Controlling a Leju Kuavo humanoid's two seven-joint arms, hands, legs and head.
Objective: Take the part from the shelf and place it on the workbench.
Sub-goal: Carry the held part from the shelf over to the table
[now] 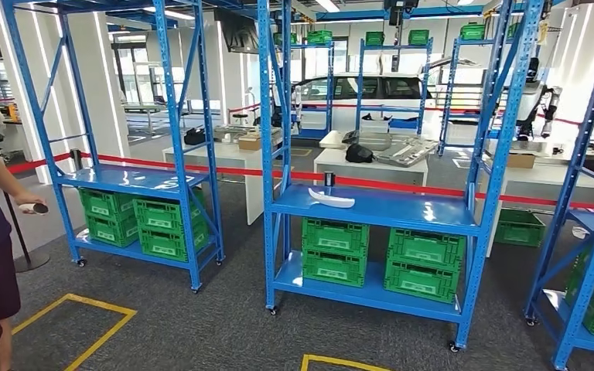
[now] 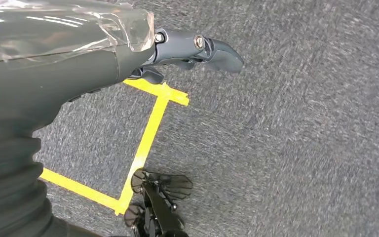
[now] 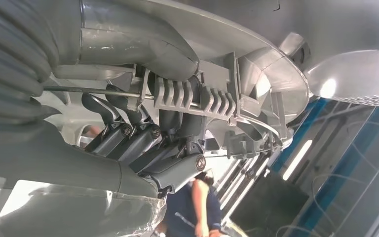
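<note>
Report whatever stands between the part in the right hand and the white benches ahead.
The right hand grips the grey part. Toward the white benches, the blue rack with green crates stands straight across the way, and a red tape runs behind it. The gaps between racks are crossed by the tape too.

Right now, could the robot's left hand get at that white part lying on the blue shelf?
Probably not yet. The left hand hangs over carpet beside yellow tape, while the white part lies on the blue shelf well ahead across open floor. Nothing blocks it; walking closer should do.
</note>
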